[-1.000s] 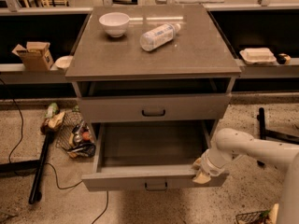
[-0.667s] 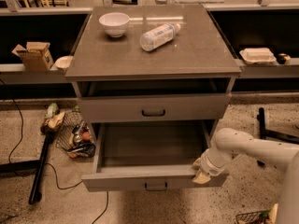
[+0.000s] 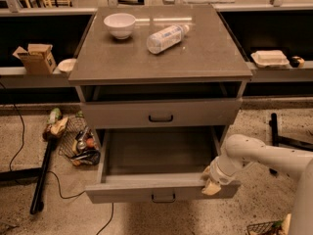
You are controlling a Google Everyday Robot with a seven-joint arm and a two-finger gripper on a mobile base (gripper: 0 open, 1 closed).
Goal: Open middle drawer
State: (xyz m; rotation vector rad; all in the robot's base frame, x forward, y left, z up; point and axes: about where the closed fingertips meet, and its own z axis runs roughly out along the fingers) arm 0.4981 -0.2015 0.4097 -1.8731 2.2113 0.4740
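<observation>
Middle drawer (image 3: 127, 194) stands pulled well out toward near side; grey front w/ small black ctr handle; interior looks bare, dark. Top drawer (image 3: 200, 112) above it shut, just under tabletop (image 3: 215, 58). Gripper (image 3: 211, 184) sits at rt end of the open front, at its top edge, white arm coming in from rt; prob. placed there because the edge gives an easier pull than the small low handle; open or clamped, can't tell. White bowl (image 3: 120, 24) far left on top; plastic bottle (image 3: 166, 37) lying on its side near it; both clear of the work. Task looks abt done.
</observation>
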